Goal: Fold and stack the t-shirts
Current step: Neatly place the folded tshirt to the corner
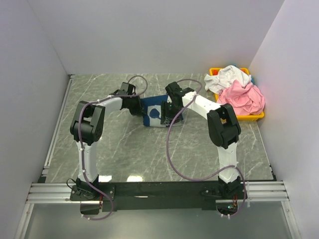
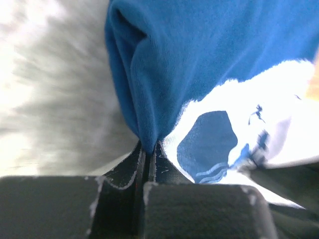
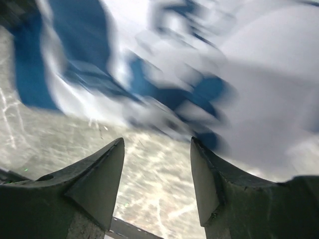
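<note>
Grey marbled table (image 1: 139,149), yellow bin (image 1: 251,117) at its far right corner, white walls (image 1: 149,35)

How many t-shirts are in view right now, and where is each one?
3. The blue t-shirt lies mid-table, pinched by the left end effector. The pink t-shirt and white t-shirt are heaped in the yellow bin, far right; more could hide underneath.
</note>
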You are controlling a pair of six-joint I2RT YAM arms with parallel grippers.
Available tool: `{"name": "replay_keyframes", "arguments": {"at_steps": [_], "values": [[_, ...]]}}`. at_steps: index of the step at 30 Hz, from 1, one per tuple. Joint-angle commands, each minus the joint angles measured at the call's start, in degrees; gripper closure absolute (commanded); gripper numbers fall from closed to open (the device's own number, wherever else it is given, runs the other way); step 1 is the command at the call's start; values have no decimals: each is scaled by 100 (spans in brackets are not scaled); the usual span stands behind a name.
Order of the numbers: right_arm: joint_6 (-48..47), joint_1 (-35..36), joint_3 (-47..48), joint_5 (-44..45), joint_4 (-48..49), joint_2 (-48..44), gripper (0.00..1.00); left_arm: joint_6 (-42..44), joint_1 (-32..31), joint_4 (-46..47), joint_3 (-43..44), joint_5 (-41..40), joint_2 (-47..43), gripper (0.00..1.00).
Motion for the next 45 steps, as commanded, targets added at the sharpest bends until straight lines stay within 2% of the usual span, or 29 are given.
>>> {"name": "replay_keyframes", "arguments": {"at_steps": [1, 9, 15, 21, 27, 34, 45], "values": [[-183, -65, 20, 560, -445, -739, 37, 1329, 172, -1118, 517, -1676, 80, 100], [-165, -276, -332, 578, -480, -1337, 37, 2973, 777, -1814, 1291, -2988, 36, 100], [-174, -355, -394, 534, -524, -1408, 37, 3722, 1269, -1885, 1651, -3778, 255, 100], [-157, -363, -262, 463, -691, -1364, 37, 4390, 1753, -1727, 1976, -4210, 676, 100], [-87, -355, -244, 455, -841, -1390, 37, 4610, 2280, -1472, 2749, -4474, 1133, 100], [10, -355, -148, 446, -1034, -1294, 37, 4593, 2738, -1613, 3997, -4501, 1723, 100], [134, -355, 90, 411, -1201, -1109, 37, 4365, 3142, -1551, 4666, -4298, 2154, 100]]}}
